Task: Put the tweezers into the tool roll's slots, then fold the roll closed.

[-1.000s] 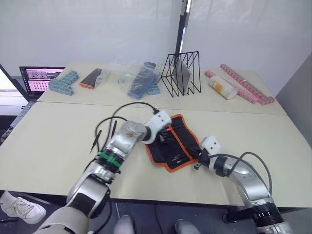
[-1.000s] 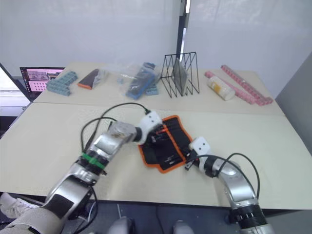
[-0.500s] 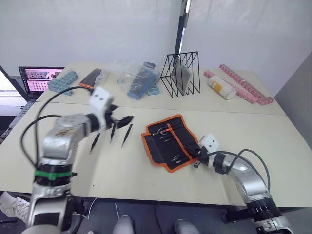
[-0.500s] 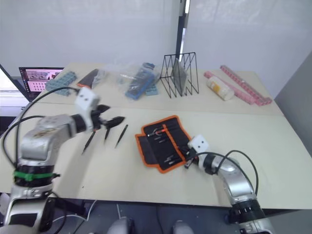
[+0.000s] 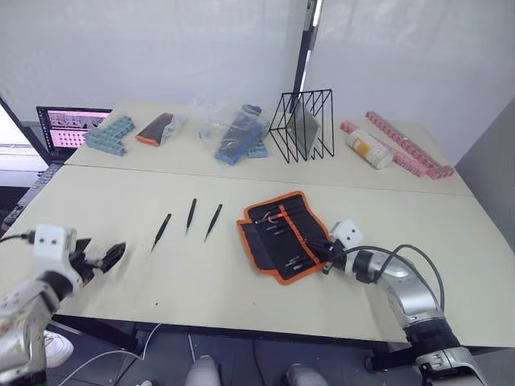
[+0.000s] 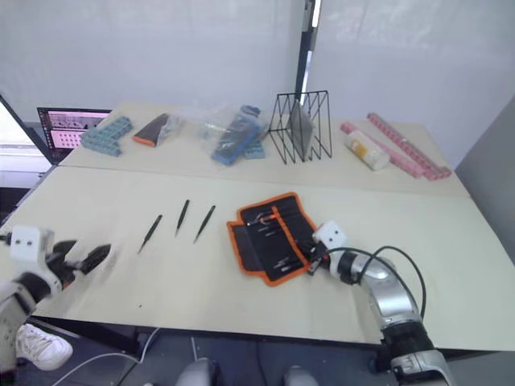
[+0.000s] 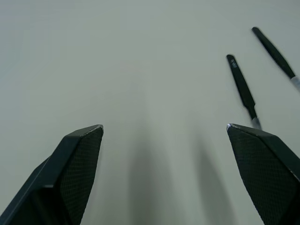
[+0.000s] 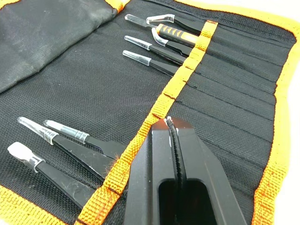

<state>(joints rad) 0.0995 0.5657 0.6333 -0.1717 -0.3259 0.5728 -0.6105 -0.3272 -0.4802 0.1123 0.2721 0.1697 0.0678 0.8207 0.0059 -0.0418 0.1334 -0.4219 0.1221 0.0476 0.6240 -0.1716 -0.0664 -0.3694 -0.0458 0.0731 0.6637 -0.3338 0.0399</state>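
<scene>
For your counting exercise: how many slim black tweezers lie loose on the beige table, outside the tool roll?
3, side by side on the table left of the black, orange-edged fabric tool roll: the leftmost, the middle and the nearest the roll.

tool roll [image 5: 282, 235] open flat | three tweezers [image 5: 191, 216] loose beside it

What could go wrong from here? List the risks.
1. Three tweezers lie loose on the table, away from the tool roll; folding now would leave them out.
2. The left gripper hangs open near the table edge, close to them.
3. The shut right gripper rests on the roll's orange stripe and may drag it.
</scene>
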